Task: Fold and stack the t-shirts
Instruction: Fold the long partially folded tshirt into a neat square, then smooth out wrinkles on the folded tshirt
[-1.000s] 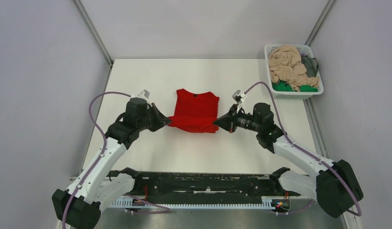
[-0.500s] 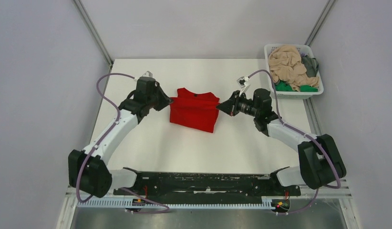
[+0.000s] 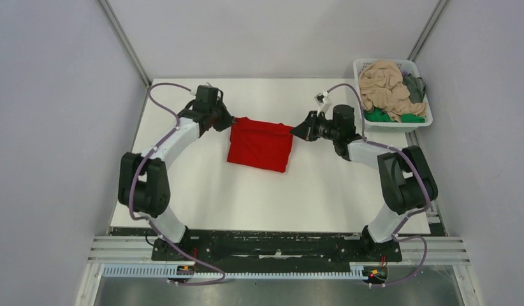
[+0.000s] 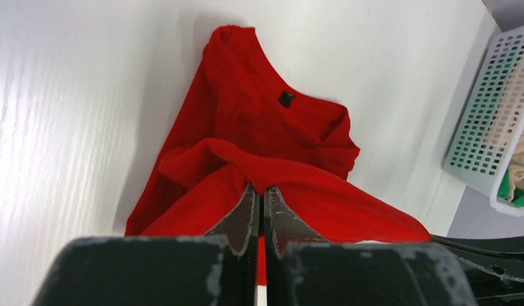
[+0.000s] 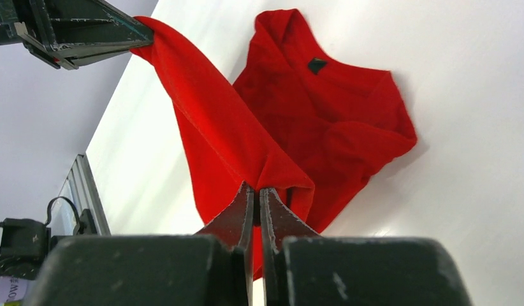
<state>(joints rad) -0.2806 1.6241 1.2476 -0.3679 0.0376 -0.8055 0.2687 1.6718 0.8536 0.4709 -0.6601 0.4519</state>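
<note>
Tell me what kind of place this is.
Probably a robotics lab cell, not a home: bare grey walls boxing a white table, two arms on a black base rail, and a basket of t-shirts.

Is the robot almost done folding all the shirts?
Not nearly. Nothing is folded or stacked yet. The left claw and right claw are each shut on an edge of the red shirt, holding it lifted over the rest, mid-fold. The peach shirt, grey shirt and green shirt lie crumpled in the basket, waiting.
</note>
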